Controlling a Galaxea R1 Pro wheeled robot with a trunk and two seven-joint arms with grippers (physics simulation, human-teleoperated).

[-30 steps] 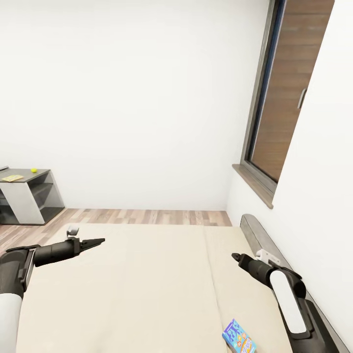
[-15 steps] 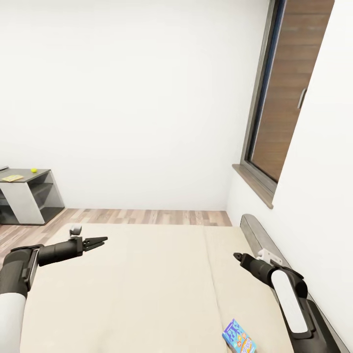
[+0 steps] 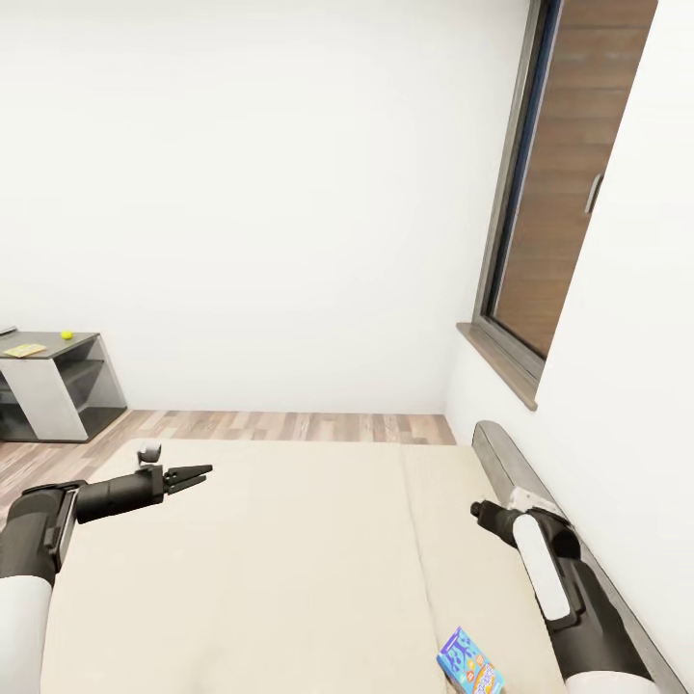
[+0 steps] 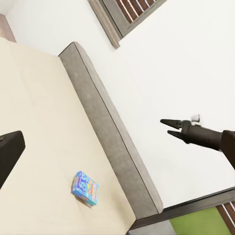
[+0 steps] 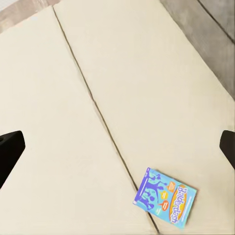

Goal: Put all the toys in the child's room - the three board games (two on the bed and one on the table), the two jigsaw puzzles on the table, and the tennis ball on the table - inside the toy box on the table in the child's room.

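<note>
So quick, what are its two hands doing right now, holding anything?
Left hand: open, holding nothing, above the bed.
Right hand: open, fingers apart, holding nothing.

Cream-beige bed [image 3: 289, 559] under both arms, crossed by one darker seam. Grey padded headboard [image 3: 511, 453] at 4 o'clock. Bright blue board game [image 3: 469, 665] at 5 o'clock on the cream, printed with dark blue figures and an orange oval bearing white lettering; same blue-and-orange cover in the right wrist view [image 5: 166, 195]. Black left gripper [image 3: 193, 474] on a black-and-white arm. Black right gripper [image 3: 476, 509] with a white forearm panel. Plain white walls. Striped brown plank floor [image 3: 289, 426] at 9 o'clock. Grey shelf table [image 3: 53, 386] topped by a yellow-green tennis ball [image 3: 66, 334] and a flat yellow jigsaw puzzle [image 3: 24, 350]. Brown wood-grain window [image 3: 559, 183] in a grey frame at 2 o'clock.
</note>
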